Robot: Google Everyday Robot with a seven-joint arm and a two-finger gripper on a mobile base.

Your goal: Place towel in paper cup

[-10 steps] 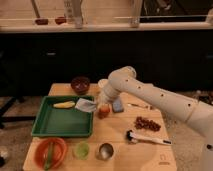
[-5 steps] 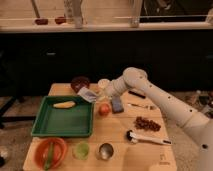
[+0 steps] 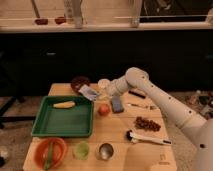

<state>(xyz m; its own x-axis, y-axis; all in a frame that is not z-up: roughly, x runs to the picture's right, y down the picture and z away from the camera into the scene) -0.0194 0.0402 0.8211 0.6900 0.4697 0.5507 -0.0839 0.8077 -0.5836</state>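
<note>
Gripper (image 3: 99,93): clamped on one edge of the towel (image 3: 88,92), which juts from its tip, lifted clear for carrying. Paper cup (image 3: 103,83): just behind the gripper, upright, mouth open, apparently ready to receive it.

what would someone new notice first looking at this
The long white arm reaches in from the right, its end effector over the far right corner of the green tray, with the grey-blue towel at its tip. The white paper cup stands just behind it. An orange bowl sits bright at the table's near left corner.
</note>
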